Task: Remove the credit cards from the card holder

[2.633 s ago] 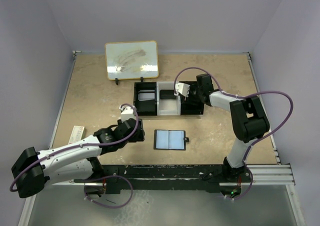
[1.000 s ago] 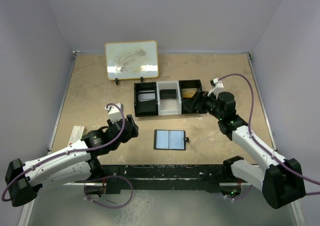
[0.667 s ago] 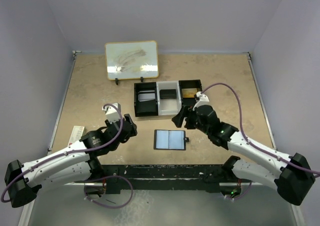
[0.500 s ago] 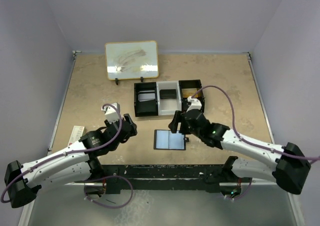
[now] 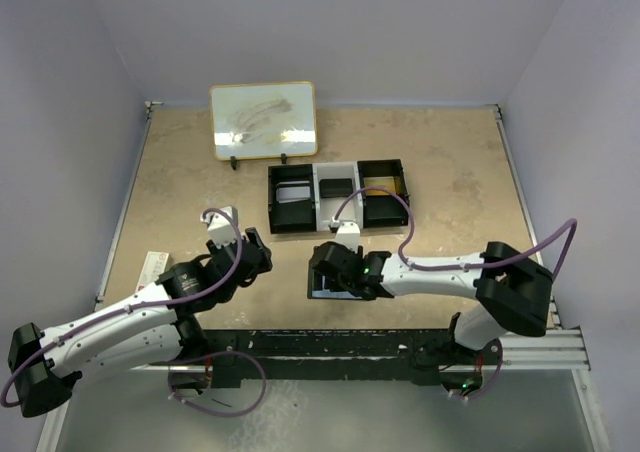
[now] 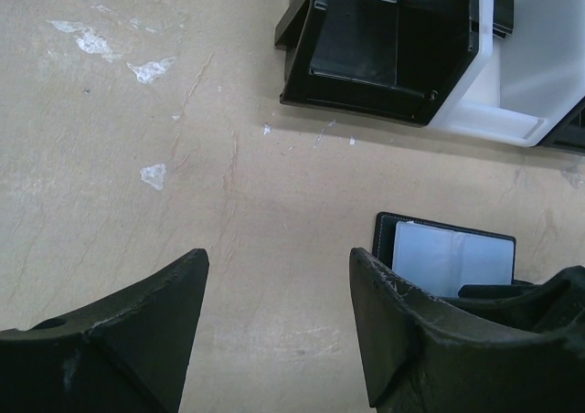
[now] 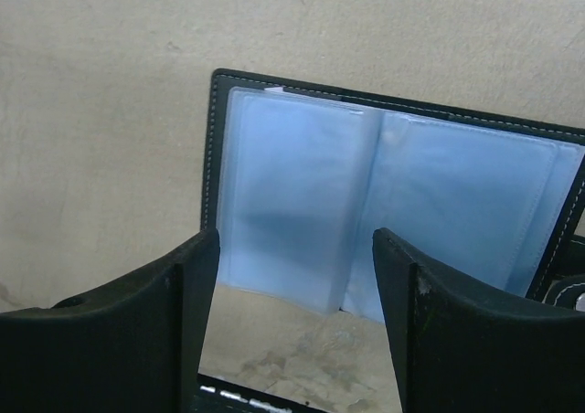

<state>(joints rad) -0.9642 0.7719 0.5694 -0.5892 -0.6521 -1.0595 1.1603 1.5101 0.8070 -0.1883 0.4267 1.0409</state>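
At the far left edge of the counter (image 5: 200,172), a small pale strip (image 5: 154,265) is seen lying flat. Just right of it, the left arm is stretched diagonally across the near part of the counter. The left end effector (image 6: 274,312) is held above bare counter with its fingers (image 6: 137,331) spread wide, and nothing is held between them.

At the back of the counter, a framed whiteboard (image 5: 264,120) is propped on two small feet. In front of it and slightly to the right, a three-compartment tray (image 5: 337,226) is placed. A pale card is seen in its black left compartment, a dark card in its white middle compartment, and a yellowish item in its black right compartment.

Near the front of the counter, in front of the tray, the card holder (image 7: 302,194) is laid open and flat, with its shiny blue-grey panels turned upward. A black tab (image 7: 569,280) is seen at its right edge.

The right end effector (image 7: 294,276) is positioned directly over the card holder, above the near edge of its left panel. Its fingers (image 7: 457,331) are set wide apart and nothing is gripped. Whether the panels are touched by the fingertips cannot be told. The right arm is extended leftward from its base, low over the counter.
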